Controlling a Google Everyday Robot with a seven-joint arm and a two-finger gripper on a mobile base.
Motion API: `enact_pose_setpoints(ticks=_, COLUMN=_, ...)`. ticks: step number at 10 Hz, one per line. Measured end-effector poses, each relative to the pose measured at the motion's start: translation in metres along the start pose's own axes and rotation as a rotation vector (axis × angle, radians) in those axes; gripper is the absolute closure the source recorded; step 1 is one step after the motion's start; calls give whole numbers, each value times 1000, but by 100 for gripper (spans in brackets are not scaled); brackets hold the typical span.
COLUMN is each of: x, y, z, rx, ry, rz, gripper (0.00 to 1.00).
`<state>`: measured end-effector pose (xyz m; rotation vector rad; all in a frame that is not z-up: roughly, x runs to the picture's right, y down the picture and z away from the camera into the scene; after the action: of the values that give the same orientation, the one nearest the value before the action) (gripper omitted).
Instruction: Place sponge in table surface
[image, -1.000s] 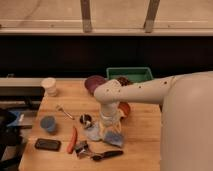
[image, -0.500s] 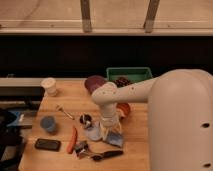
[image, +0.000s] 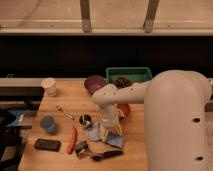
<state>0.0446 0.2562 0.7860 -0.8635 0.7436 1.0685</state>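
My gripper (image: 111, 131) points down at a slant over the front middle of the wooden table (image: 55, 105). A yellowish-tan block that looks like the sponge (image: 110, 134) sits at its tip, low over or touching a pale blue cloth (image: 97, 135) lying on the table. I cannot tell whether the sponge rests on the cloth or hangs just above it. My white arm (image: 175, 120) fills the right side and hides the table's right part.
A green bin (image: 129, 75) with a pine cone (image: 121, 81) and a maroon bowl (image: 95, 83) stand at the back. A white cup (image: 49, 86), blue cup (image: 48, 124), black phone (image: 47, 145), red stick-like thing (image: 73, 140), spoon (image: 65, 112) and black tool (image: 106, 155) lie to the left and front.
The gripper has come down slightly toward the table front over the blue cloth. The arm's large link has swung closer and fills more of the right side.
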Motion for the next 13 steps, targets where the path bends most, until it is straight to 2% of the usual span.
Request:
enact_pose_setpoints(ticks=2, x=1, y=-1, z=0, rx=-1, ry=1, rz=1, gripper=58)
enact_pose_setpoints(ticks=6, x=7, y=-13, z=0, rx=-38, ry=-18, rz=25, gripper=97)
enact_pose_setpoints(ticks=7, x=7, y=-13, z=-1, rx=-47, ry=-20, rz=29, gripper=100)
enact_pose_setpoints(ticks=9, x=7, y=-16, z=-2, rx=-52, ry=-28, rz=37, gripper=100)
enact_pose_setpoints(ticks=13, x=8, y=-28, z=-20, rx=-57, ry=-75, rz=62, gripper=100)
